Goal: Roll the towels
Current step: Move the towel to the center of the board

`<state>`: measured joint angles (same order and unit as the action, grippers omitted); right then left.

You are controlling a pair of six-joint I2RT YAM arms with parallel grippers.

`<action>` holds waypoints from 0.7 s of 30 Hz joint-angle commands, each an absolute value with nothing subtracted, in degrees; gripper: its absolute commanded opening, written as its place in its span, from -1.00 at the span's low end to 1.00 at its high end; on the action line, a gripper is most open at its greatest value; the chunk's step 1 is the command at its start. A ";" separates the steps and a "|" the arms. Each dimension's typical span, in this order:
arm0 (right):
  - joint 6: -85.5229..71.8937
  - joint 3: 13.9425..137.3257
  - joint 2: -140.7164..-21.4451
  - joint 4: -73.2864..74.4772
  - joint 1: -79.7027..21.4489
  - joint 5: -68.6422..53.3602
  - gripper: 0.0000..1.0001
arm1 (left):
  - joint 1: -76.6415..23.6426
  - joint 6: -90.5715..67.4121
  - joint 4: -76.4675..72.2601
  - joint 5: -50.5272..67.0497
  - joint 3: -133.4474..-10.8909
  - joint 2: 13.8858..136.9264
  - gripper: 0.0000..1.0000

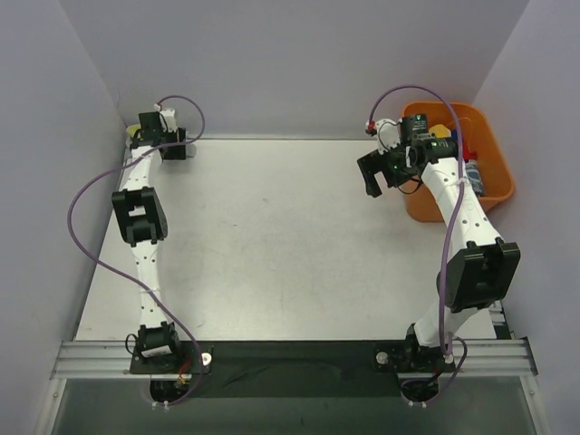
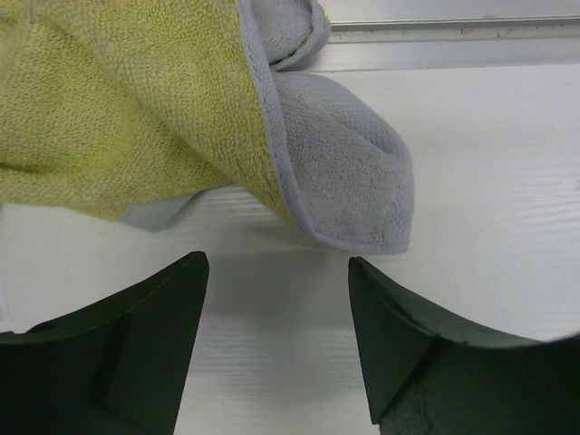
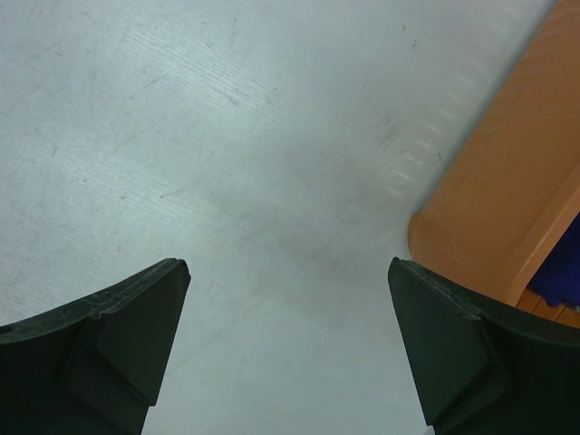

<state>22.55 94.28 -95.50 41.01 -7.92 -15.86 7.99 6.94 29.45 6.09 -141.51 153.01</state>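
Note:
A pale yellow-green towel [image 2: 118, 118] with a grey edge lies crumpled at the table's far left corner, its grey folded corner [image 2: 349, 172] nearest my fingers. In the top view only a sliver of this towel [image 1: 133, 134] shows behind the left arm. My left gripper [image 2: 278, 267] is open just short of that corner, with bare table between the jaws. My right gripper [image 3: 288, 267] hangs open and empty above the table beside the orange basket [image 3: 489, 208]. A blue cloth [image 3: 562, 272] shows inside the basket; whether it is a towel I cannot tell.
The orange basket [image 1: 494, 177] stands at the far right against the wall, with dark items in it. Grey walls close in the table on three sides. A metal rail [image 2: 453, 32] runs along the table edge behind the towel.

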 commanded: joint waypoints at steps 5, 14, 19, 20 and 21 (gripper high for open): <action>23.81 94.48 -96.06 42.63 -7.82 -12.48 1.00 | 7.91 0.27 16.54 8.26 -145.46 156.71 0.22; 25.66 92.55 -94.05 42.80 -7.73 -10.72 1.00 | 6.77 -6.41 7.48 13.44 -145.46 158.12 -0.56; 26.02 92.02 -93.43 43.07 -7.65 -10.81 0.98 | 6.68 -8.52 4.58 17.39 -142.22 155.13 -1.00; 26.02 92.20 -93.34 43.15 -7.73 -11.25 0.98 | 6.68 -8.61 3.87 18.19 -140.82 154.26 -1.00; 26.02 92.28 -93.17 43.15 -7.65 -11.42 0.97 | 6.68 -8.35 3.08 20.37 -139.32 151.90 -1.00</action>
<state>25.36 92.07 -95.50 41.47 -7.92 -11.84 6.68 -6.55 8.64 14.66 -141.88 158.19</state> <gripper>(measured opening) 0.990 0.026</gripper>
